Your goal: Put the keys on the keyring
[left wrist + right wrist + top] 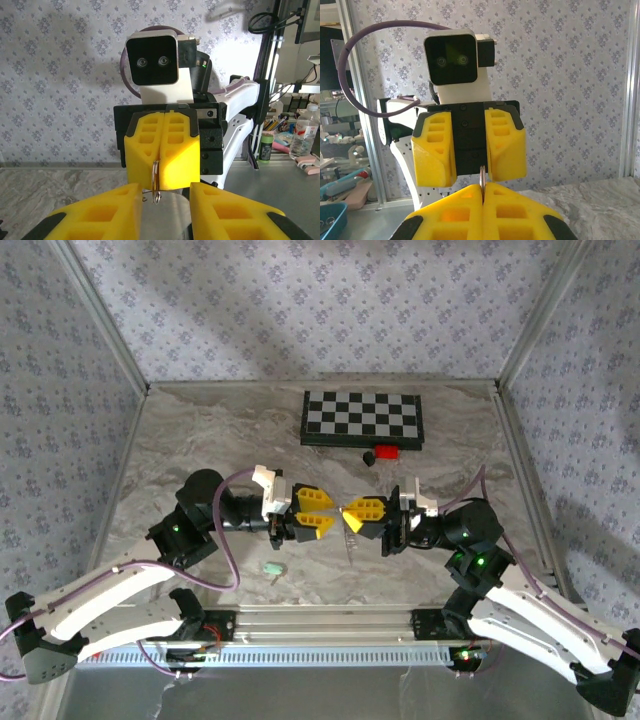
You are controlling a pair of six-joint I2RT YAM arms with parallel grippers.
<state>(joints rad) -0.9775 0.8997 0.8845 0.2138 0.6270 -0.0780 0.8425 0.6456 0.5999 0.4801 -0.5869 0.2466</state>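
Pinches the keyring (482, 175) in the clenched right gripper (482, 189) just nearer than the checkerboard (362, 418), holds the left gripper (330, 513) parted facing it, key (272, 568) flat on the table (200, 440) farther near-left.

Key (272, 569) on table (200, 450), before checkerboard (362, 417)

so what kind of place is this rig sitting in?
Probably a lab robot cell: aluminium frame posts and patterned wall panels box in the table, a checkerboard lies at the back, and the left wrist view shows a cluttered workbench with bottles beyond.
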